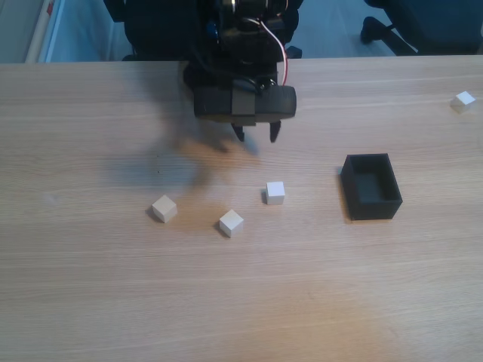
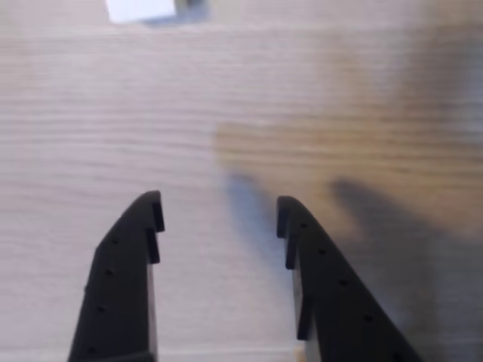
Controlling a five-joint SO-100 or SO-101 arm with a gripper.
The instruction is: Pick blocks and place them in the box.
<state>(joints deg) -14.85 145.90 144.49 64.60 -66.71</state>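
Four small white cubes lie on a light wood-grain counter (image 1: 317, 302). In the fixed view, three of them form a loose group near the middle. The rightmost block (image 1: 275, 192) of this group sits squarely, a little to the left of the box. The middle block (image 1: 231, 222) lies lower and to the left, turned at an angle. The leftmost block (image 1: 164, 208) is also turned and looks slightly cream in the shade. None of the three touch each other. The fourth block (image 1: 463, 99) lies well apart, near the far right edge of the counter.

The black box (image 1: 371, 186) stands upright on the counter to the right of the group, its open top facing up. Its inside is dark and no cube can be seen in it.

The black tool (image 1: 256, 134) hangs above the counter behind the group, up and to the left of the rightmost grouped block, with its two short fingertips pointing down. It casts a soft blurred shadow on the wood to the left. A red and white wire runs along the arm above it.

In the wrist view, the tool (image 2: 219, 215) is spread wide with bare wood between its two black fingers (image 2: 121, 279), holding nothing. A white block (image 2: 141, 9) shows at the top left edge of that view, well ahead of the fingertips and partly cut off.
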